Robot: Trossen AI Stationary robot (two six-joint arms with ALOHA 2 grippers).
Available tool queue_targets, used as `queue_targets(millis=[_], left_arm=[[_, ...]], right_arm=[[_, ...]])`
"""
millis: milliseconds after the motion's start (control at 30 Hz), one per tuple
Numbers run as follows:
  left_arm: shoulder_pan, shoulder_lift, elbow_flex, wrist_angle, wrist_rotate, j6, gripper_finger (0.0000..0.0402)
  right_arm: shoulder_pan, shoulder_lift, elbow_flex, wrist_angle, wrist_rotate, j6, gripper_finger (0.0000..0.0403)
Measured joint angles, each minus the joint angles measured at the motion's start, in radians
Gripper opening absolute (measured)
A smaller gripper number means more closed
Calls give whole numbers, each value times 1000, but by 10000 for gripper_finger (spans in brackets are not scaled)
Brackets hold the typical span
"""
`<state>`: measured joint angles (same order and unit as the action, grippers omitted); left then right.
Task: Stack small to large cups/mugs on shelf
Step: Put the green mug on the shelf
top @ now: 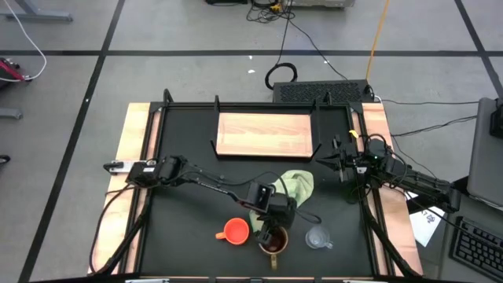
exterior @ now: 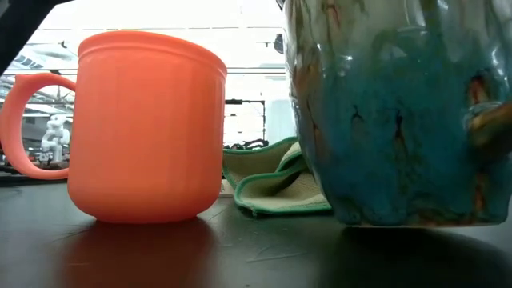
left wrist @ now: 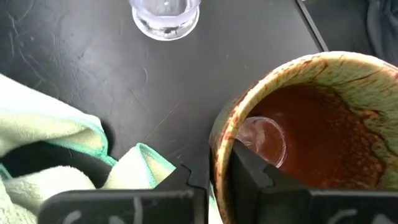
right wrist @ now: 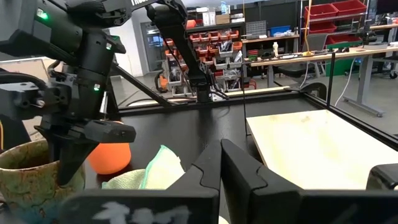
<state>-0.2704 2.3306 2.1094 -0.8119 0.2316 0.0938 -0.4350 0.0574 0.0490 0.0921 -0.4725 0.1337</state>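
The brown mug (top: 273,244) is being pinched at its rim by the left gripper (left wrist: 214,180), fingers nearly closed on the wall, at the table's near edge. It is flanked by the orange cup (top: 235,230) and the glass cup (top: 317,237); the green cloth (top: 292,187) is lying between them and the shelf (top: 265,134). The right gripper (right wrist: 219,163) is being held shut and empty beside the shelf.

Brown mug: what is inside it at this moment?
One finger of the left gripper reaches inside the brown mug, the other stays outside, pinching the rim. The glossy brown bottom shows bare. The part of the interior under the finger is hidden.
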Motion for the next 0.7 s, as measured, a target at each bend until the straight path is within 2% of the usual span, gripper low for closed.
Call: queue_targets(millis=[367,700], left_arm=[[-7,0,0,2,-4,21,35],[3,-19,13,-17,-74,66,35]], right_arm=[[0,0,0,0,0,0,0],[0,0,0,0,0,0,0]])
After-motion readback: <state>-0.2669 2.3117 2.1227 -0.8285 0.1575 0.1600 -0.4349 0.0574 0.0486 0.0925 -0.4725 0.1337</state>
